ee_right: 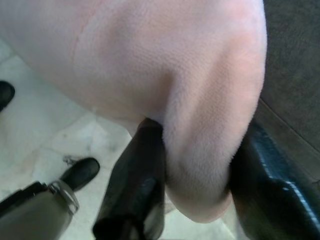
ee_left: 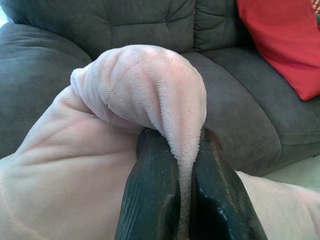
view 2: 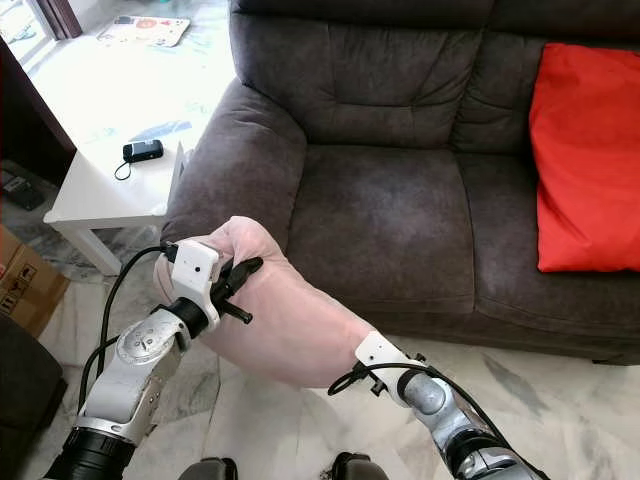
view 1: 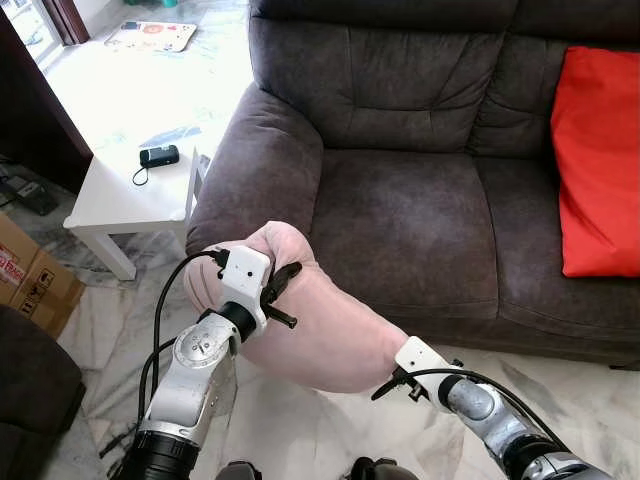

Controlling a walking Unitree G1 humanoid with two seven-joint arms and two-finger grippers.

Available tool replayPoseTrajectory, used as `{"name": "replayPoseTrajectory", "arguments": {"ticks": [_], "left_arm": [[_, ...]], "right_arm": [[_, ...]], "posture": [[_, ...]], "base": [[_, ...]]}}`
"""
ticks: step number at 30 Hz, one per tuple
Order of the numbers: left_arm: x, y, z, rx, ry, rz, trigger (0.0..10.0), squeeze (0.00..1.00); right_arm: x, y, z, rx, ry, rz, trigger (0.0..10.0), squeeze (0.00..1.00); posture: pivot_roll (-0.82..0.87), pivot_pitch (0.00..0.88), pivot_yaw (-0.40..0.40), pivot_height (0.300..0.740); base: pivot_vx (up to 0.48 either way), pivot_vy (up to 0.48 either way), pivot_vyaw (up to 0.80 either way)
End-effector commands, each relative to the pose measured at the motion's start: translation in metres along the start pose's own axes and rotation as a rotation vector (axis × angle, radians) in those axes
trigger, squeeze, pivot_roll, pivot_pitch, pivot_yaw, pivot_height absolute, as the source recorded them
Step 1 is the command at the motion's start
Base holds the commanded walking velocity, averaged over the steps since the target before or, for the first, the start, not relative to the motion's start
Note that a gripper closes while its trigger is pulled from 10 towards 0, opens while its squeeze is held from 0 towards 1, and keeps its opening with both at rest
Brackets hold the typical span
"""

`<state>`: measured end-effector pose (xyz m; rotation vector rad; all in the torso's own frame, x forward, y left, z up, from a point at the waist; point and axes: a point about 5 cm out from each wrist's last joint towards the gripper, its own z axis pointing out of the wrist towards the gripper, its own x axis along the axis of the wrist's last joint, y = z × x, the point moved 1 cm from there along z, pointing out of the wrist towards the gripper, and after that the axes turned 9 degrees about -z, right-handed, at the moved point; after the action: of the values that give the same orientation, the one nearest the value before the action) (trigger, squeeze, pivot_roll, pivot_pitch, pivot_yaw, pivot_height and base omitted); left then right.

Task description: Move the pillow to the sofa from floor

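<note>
The grey sofa (view 1: 420,200) runs off frame. Before its seat, off the floor, hangs the pink pillow (view 1: 330,330) — left gripper (ee_left: 184,200) pinches a fold, right gripper (ee_right: 197,185) clamps its corner, fingertips buried.

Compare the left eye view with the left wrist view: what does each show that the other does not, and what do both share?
Left eye view alone: the white side table with a small black device on it, a cardboard box, the marble floor, and the right gripper at the pink pillow's lower end.

Left wrist view alone: a close look at a fold of pillow pinched between the left gripper's jaws.

Both: the pink pillow, the grey sofa and the red cushion.
</note>
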<state>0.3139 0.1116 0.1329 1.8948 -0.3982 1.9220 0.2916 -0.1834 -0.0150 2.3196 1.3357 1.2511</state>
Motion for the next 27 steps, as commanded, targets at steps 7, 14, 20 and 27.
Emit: {"name": "replayPoseTrajectory", "arguments": {"ticks": [7, 14, 20, 27], "left_arm": [[-0.005, -0.008, -0.001, 0.059, -0.009, 0.090, 10.0, 0.00], [-0.025, -0.019, -0.010, 0.124, -0.093, 0.106, 10.0, 0.00], [-0.031, -0.024, -0.015, 0.179, -0.073, 0.106, 10.0, 0.00], [-0.016, -0.030, -0.013, 0.248, 0.029, 0.106, 10.0, 0.00]], "right_arm": [[0.017, 0.017, -0.001, -0.133, 0.146, 0.263, 0.0, 0.00], [0.033, 0.028, -0.007, -0.224, 0.294, 0.394, 0.0, 0.00], [0.054, 0.036, -0.018, -0.298, 0.467, 0.477, 10.0, 0.00], [0.072, 0.054, -0.032, -0.442, 0.595, 0.623, 10.0, 0.00]], "posture": [[0.11, 0.150, -0.013, 0.740], [0.10, 0.162, -0.012, 0.740], [0.09, 0.167, -0.014, 0.740], [0.09, 0.171, -0.013, 0.740]], "base": [[0.000, 0.000, 0.00], [0.000, 0.000, 0.00], [0.000, 0.000, 0.00], [0.000, 0.000, 0.00]]}}
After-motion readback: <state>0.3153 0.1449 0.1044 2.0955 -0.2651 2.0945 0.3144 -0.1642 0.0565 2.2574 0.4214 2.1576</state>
